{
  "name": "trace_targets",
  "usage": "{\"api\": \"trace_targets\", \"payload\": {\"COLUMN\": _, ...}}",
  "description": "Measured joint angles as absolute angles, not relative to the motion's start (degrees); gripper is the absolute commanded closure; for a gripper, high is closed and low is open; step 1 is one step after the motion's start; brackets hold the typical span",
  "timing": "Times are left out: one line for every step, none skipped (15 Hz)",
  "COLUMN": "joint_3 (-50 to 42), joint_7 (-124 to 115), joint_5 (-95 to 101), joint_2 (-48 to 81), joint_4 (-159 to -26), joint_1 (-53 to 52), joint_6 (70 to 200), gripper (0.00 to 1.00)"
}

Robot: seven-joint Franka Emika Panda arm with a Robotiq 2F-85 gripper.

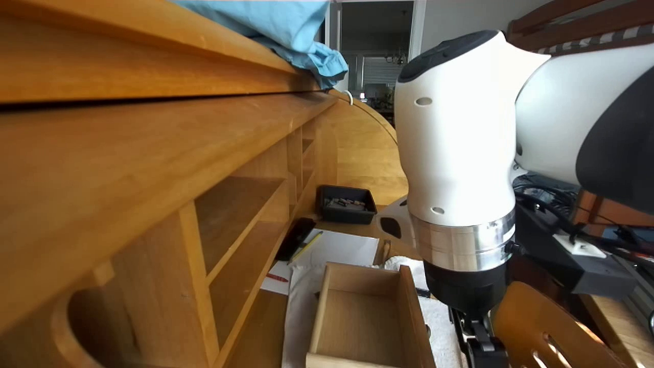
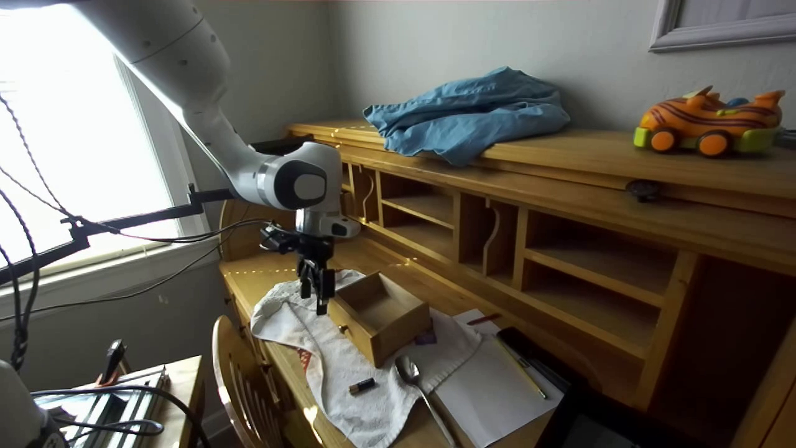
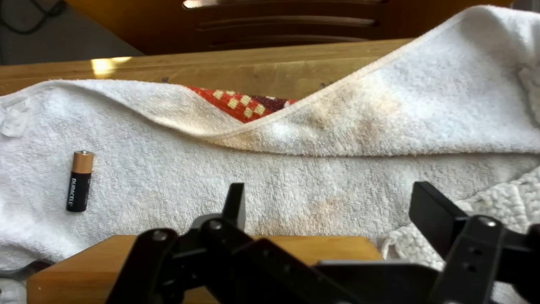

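Note:
My gripper (image 3: 331, 204) is open and empty, its two black fingers wide apart above the white towel (image 3: 168, 177). In an exterior view the gripper (image 2: 315, 298) hangs beside the front of a small wooden drawer (image 2: 359, 339), which stands on the towel; the other exterior view shows the empty inside of the drawer (image 1: 360, 322). The drawer's front edge (image 3: 325, 247) lies partly behind the fingers in the wrist view. A black and copper battery (image 3: 79, 181) lies on the towel, away from the fingers; it also shows in an exterior view (image 2: 362, 386). A spoon (image 2: 408, 371) lies near the drawer.
White paper (image 2: 494, 398) with a yellow pencil (image 2: 521, 367) lies on the desk. A red crayon (image 2: 484, 319) is near the shelves (image 2: 429, 208). A black tray (image 1: 349, 214) holds small items. A wooden chair (image 2: 233, 373) stands at the desk's front edge. Blue cloth (image 2: 472, 118) lies on top.

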State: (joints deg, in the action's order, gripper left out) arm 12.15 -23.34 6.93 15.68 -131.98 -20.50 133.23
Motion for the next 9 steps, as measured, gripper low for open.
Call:
{"api": "trace_targets", "payload": {"joint_3": 12.06, "joint_7": -23.58, "joint_5": 7.46, "joint_2": 15.61, "joint_4": -132.65, "joint_1": -20.5, "joint_6": 134.5, "gripper": 0.0}}
{"api": "trace_targets", "payload": {"joint_3": 11.93, "joint_7": -23.77, "joint_5": 7.98, "joint_2": 15.48, "joint_4": -133.3, "joint_1": -20.51, "joint_6": 135.65, "gripper": 0.0}}
{"api": "trace_targets", "payload": {"joint_3": 11.8, "joint_7": -24.06, "joint_5": 8.47, "joint_2": 15.37, "joint_4": -133.93, "joint_1": -20.51, "joint_6": 136.63, "gripper": 0.0}}
{"api": "trace_targets", "payload": {"joint_3": 11.64, "joint_7": -24.39, "joint_5": 8.98, "joint_2": 15.2, "joint_4": -134.55, "joint_1": -20.52, "joint_6": 137.4, "gripper": 0.0}}
{"api": "trace_targets", "payload": {"joint_3": 11.44, "joint_7": -24.66, "joint_5": 9.32, "joint_2": 15.05, "joint_4": -135.2, "joint_1": -20.52, "joint_6": 138.12, "gripper": 0.0}}
{"api": "trace_targets", "payload": {"joint_3": 11.21, "joint_7": -24.89, "joint_5": 9.42, "joint_2": 14.89, "joint_4": -135.81, "joint_1": -20.52, "joint_6": 138.83, "gripper": 0.0}}
{"api": "trace_targets", "payload": {"joint_3": 10.95, "joint_7": -25.1, "joint_5": 9.54, "joint_2": 14.69, "joint_4": -136.42, "joint_1": -20.51, "joint_6": 139.45, "gripper": 0.0}}
{"api": "trace_targets", "payload": {"joint_3": 10.69, "joint_7": -25.34, "joint_5": 9.88, "joint_2": 14.53, "joint_4": -136.9, "joint_1": -20.51, "joint_6": 139.88, "gripper": 0.0}}
{"api": "trace_targets", "payload": {"joint_3": 10.45, "joint_7": -25.71, "joint_5": 10.29, "joint_2": 14.37, "joint_4": -137.32, "joint_1": -20.51, "joint_6": 140.23, "gripper": 0.0}}
